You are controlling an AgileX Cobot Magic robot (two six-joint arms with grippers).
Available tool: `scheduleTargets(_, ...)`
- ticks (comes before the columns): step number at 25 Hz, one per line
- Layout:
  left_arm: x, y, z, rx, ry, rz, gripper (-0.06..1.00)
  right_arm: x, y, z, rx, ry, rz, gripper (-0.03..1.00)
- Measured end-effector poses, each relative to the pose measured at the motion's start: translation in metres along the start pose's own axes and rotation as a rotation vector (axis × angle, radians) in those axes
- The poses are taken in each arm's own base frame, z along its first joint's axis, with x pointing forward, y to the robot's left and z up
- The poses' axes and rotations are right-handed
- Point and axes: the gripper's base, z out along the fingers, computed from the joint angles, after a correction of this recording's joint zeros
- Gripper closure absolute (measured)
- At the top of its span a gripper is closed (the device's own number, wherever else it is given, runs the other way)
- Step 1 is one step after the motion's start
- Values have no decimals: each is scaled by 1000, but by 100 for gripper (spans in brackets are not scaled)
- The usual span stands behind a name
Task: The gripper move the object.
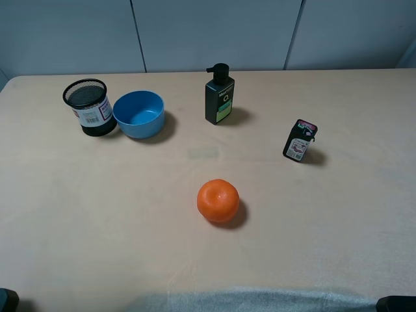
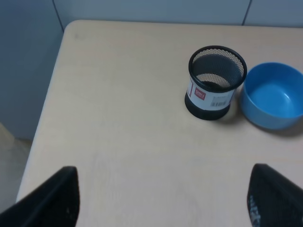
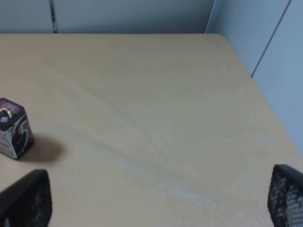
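Pen cup [image 1: 90,107] is sitting upright at the far left of the bench [image 1: 117,214], right up against the blue bowl [image 1: 139,114]. They look like they're touching or as good as, from the high view. It's the black mesh kind, with a white label with red print wrapped round the lower half and a solid black base. Nothing inside it as far as I can see. The left wrist view shows the same pairing, cup [image 2: 215,82] next to the bowl [image 2: 273,95], near the bench's corner.

Left hand [image 2: 163,198] is spread wide open with nothing in it, only the two dark fingertips [image 2: 52,198] poke into that view, and the cup is well apart from them. Right hand [image 3: 158,201] is the same deal, released and empty, mesh-textured fingertips [image 3: 286,194] at either edge of its view.

Rest of the bench: a dark pump bottle [image 1: 219,95] with a green label stands at the back middle, an orange [image 1: 218,201] sits near the centre closer to the front, and a small black carton [image 1: 299,140] with a colourful print stands off to the right. The right wrist view catches that carton [image 3: 14,128] too, well away from the fingers. Can't read the print on it.
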Motion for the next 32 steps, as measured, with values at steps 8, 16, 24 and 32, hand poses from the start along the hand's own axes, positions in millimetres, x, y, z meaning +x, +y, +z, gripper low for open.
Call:
scheduleTargets(8,47,-1,3,31,-12,-18,15,0,0,0,0,0,0,27)
scheduleTargets(16,70,0,8,40,-30,-23,15,0,0,0,0,0,0,27)
scheduleTargets(24,79,0,7,46,-26,-4,15,0,0,0,0,0,0,27)
scheduleTargets(32,79,0,7,45,-27,22,15,0,0,0,0,0,0,27)
